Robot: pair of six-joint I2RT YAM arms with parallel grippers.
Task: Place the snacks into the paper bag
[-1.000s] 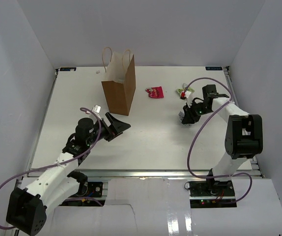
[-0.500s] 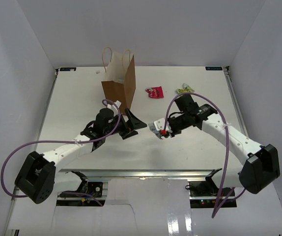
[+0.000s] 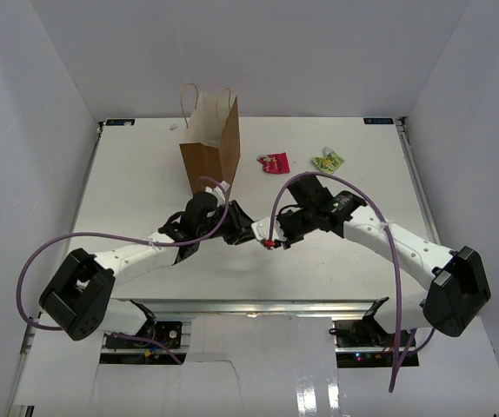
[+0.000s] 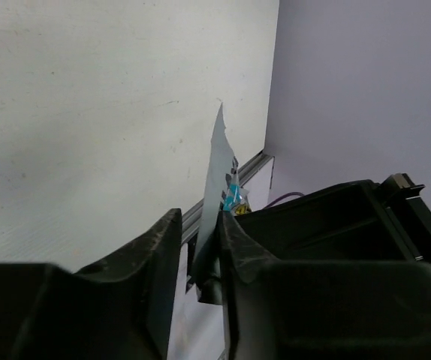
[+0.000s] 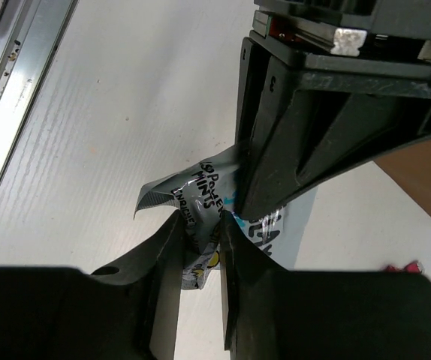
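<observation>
A silver-grey snack packet with blue print (image 5: pixel 200 187) hangs above the table's middle, and my right gripper (image 5: pixel 200 240) is shut on its crumpled lower part. My left gripper (image 4: pixel 199 225) has come in from the other side. Its jaws stand narrow round the packet's thin edge (image 4: pixel 219 165): one finger touches it, and a slit of light shows by the other. From above, both grippers meet nose to nose (image 3: pixel 262 233). The brown paper bag (image 3: pixel 210 161) stands upright behind the left gripper. A red-pink packet (image 3: pixel 274 162) and a yellow-green packet (image 3: pixel 327 160) lie on the table.
The left gripper's black fingers (image 5: pixel 290 135) fill the upper right of the right wrist view. A brown corner of the bag (image 5: pixel 426 180) shows behind them. The table's metal rail (image 5: pixel 13 82) runs along the near edge, and grey walls close in the sides.
The right arm carried the silver-grey packet from the right side to the table's middle. The left arm swung right to meet it, and its wide-open jaws narrowed round the packet.
</observation>
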